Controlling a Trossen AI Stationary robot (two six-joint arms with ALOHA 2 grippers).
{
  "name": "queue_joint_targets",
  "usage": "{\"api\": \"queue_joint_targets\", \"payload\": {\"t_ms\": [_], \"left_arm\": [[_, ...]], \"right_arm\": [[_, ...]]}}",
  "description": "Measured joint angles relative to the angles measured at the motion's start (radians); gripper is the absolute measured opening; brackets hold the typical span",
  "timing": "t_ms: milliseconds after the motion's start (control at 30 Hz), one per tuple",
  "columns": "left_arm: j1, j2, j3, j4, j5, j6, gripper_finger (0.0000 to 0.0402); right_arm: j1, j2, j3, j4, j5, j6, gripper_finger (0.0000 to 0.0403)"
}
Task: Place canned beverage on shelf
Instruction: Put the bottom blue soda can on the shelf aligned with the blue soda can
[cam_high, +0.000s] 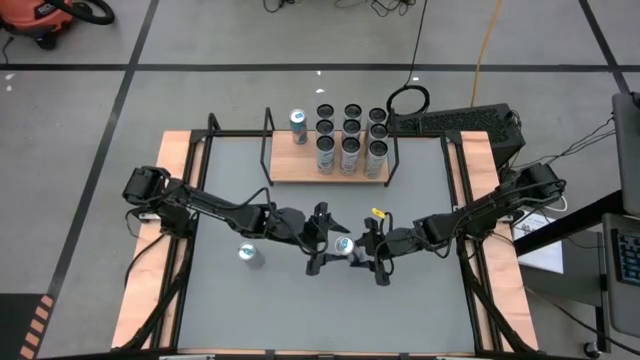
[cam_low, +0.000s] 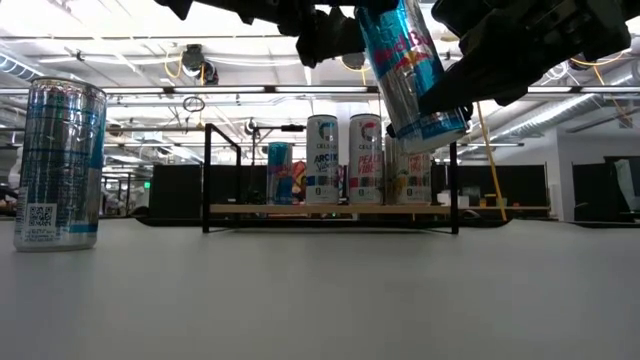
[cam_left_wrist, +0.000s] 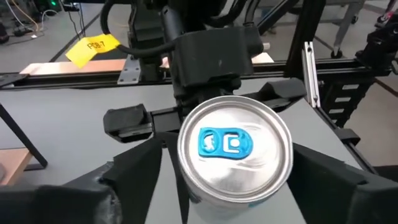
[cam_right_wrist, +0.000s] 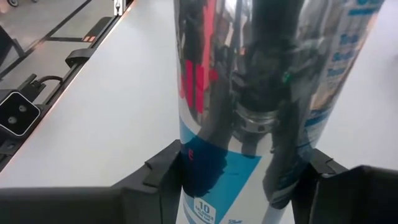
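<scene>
A slim silver-and-blue can hangs in the air over the middle of the table, with my right gripper shut on it. In the low view the can tilts well above the tabletop. My left gripper is open. Its fingers stand on either side of the can's top end, close to it; I cannot tell whether they touch. The shelf stands at the table's far side with several cans upright on its board. My right gripper pinches the can's side wall between its two fingers, which lie across the can. It comes from the table's right side, slanting a little downward. The can is lifted clear of the table and tilted, its top toward the left arm.
Another can stands upright on the tabletop near the left arm, tall at the left in the low view. A yellow tag sits by the right arm. Open grey tabletop lies between the arms and the shelf.
</scene>
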Motion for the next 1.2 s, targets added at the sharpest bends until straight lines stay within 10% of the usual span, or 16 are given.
{"api": "queue_joint_targets", "payload": {"t_ms": [333, 700, 1200], "left_arm": [[0.001, 0.0, 0.0, -0.027, 0.003, 0.0, 0.0232], [-0.001, -0.041, -0.002, -0.09, 0.007, -0.001, 0.0226], [0.036, -0.402, -0.002, -0.548, -0.109, 0.055, 0.0224]], "right_arm": [[0.0, 0.0, 0.0, 0.002, 0.008, 0.006, 0.0176], [0.007, -0.021, 0.002, -0.044, 0.008, 0.111, 0.0293], [0.163, -0.09, 0.001, -0.313, 0.118, 0.283, 0.0317]]}}
